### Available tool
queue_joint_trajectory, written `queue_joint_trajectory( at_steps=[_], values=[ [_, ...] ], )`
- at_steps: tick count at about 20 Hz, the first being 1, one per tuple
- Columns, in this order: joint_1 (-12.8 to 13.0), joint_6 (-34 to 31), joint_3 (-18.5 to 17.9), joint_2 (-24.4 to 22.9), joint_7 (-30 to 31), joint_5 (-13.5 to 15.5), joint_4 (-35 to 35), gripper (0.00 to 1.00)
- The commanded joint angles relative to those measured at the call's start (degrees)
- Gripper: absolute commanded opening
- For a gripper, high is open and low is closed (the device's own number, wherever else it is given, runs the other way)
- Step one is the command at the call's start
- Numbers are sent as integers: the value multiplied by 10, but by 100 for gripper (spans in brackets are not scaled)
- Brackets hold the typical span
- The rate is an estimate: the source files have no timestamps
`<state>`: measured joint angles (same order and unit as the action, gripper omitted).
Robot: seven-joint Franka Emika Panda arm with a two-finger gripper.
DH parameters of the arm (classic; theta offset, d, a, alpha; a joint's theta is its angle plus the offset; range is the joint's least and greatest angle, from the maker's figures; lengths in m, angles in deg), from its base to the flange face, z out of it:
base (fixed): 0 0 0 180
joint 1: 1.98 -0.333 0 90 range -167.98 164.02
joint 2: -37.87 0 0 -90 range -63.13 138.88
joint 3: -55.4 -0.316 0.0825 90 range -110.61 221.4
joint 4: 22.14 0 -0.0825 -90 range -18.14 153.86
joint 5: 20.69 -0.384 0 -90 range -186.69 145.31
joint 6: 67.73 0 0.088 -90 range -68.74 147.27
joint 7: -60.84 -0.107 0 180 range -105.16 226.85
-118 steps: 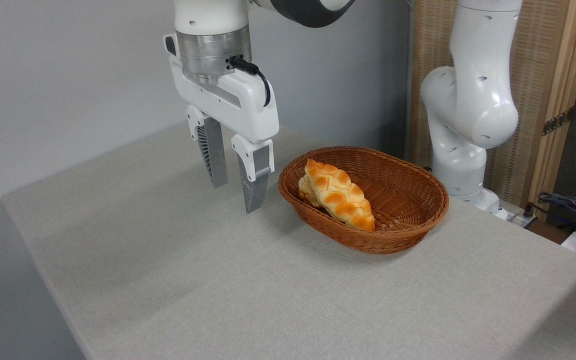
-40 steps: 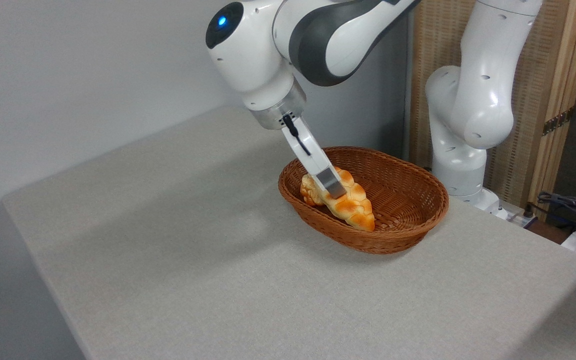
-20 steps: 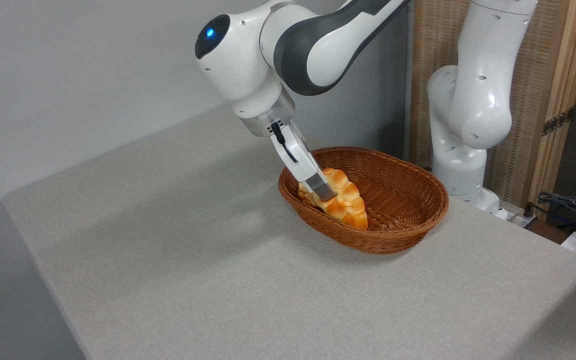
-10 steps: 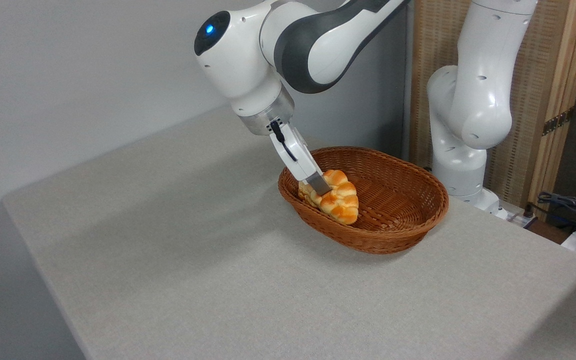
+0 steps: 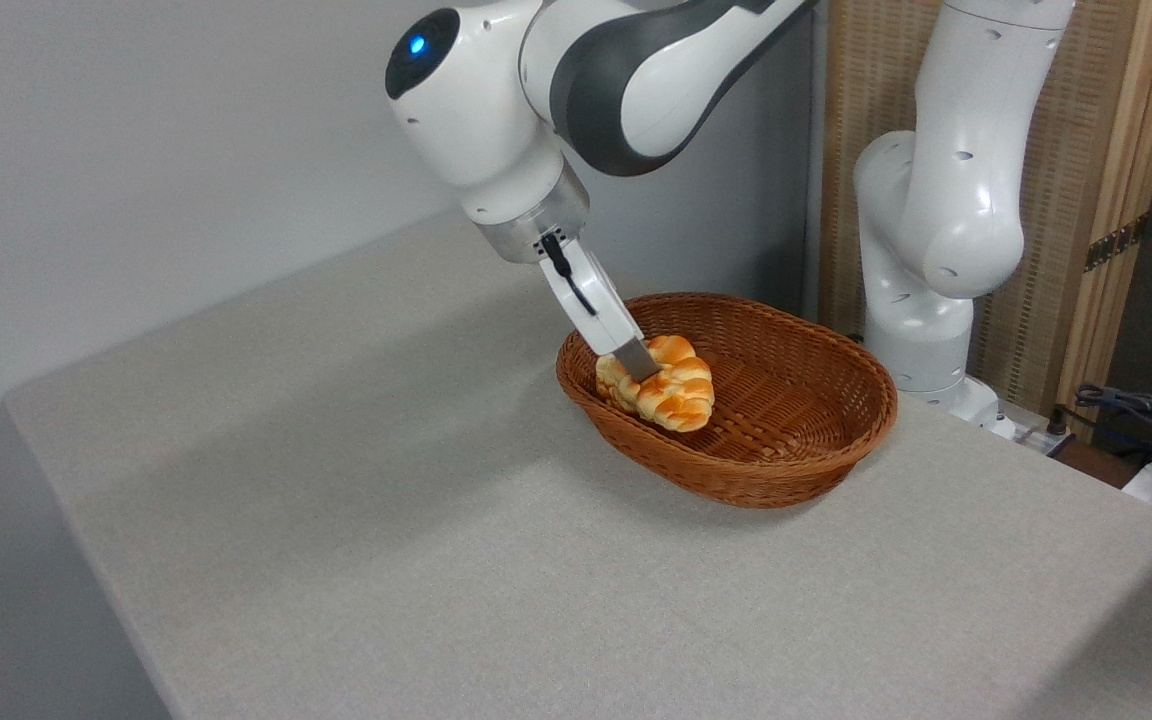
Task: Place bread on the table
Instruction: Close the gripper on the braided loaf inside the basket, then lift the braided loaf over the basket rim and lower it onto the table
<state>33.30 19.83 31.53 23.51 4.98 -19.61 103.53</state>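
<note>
The bread (image 5: 682,394), a glossy golden braided loaf, is inside the brown wicker basket (image 5: 794,472) near its left end. It is tilted, with one end pointing toward the camera, so it looks short. My gripper (image 5: 644,366) reaches down at a slant from the upper left and is shut on the loaf's upper part. Only the near grey finger (image 5: 636,358) shows; the far one is hidden behind the loaf. The table (image 5: 386,520) is a wide grey-beige fabric surface to the left of and in front of the basket.
A paler bun (image 5: 607,377) peeks out behind the loaf against the basket's left wall. The arm's white base (image 5: 921,330) stands behind the basket at the right. Cables (image 5: 1141,415) lie at the far right edge. A wooden screen (image 5: 1086,150) backs the scene.
The gripper came down from above the table into the basket and shut on the bread. Over the last second the loaf's free end has swung up and toward the camera, and the gripper has risen slightly.
</note>
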Motion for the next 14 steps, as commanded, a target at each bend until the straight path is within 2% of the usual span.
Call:
queue_joint_trajectory(
  at_steps=[1,9,14],
  values=[
    [3,-38,-16,0,-10,9,-37,1],
    [2,-42,-16,0,-10,9,-93,3],
    [2,40,-23,19,-7,12,-105,8]
  ],
)
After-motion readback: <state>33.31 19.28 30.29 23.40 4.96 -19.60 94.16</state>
